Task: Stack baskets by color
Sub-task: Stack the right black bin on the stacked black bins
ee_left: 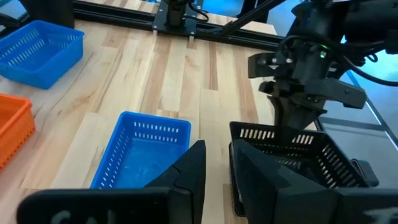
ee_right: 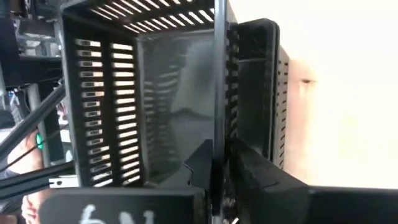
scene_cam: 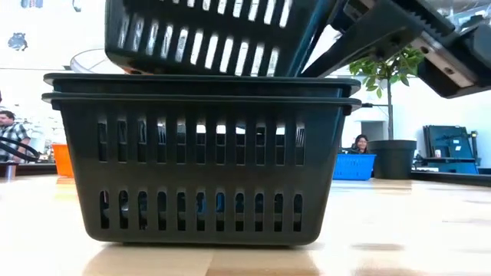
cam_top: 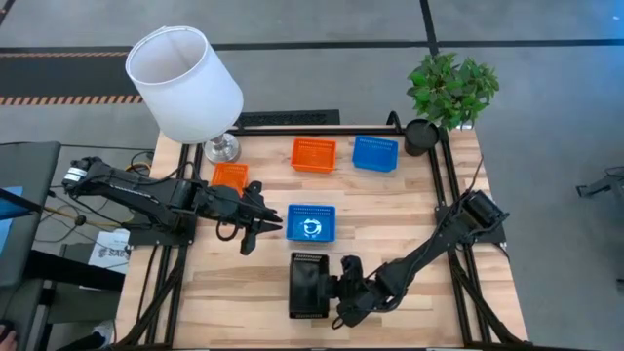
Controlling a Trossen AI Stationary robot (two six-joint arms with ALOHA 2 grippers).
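The right gripper (cam_top: 343,289) pinches the wall of a tilted black basket (scene_cam: 207,34) over two nested black baskets (scene_cam: 201,161) near the tabletop's (cam_top: 409,210) front edge. The left gripper (cam_top: 265,225) hovers empty, jaws slightly apart, beside a blue basket (cam_top: 311,222) mid-table.

white lettering on both wrist mounts, possibly letters, cropped and blurred, unreadable

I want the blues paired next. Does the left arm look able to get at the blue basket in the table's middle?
Probably yes: the left gripper hovers just beside that blue basket, bare wood between them, and the right gripper is busy at the black baskets.
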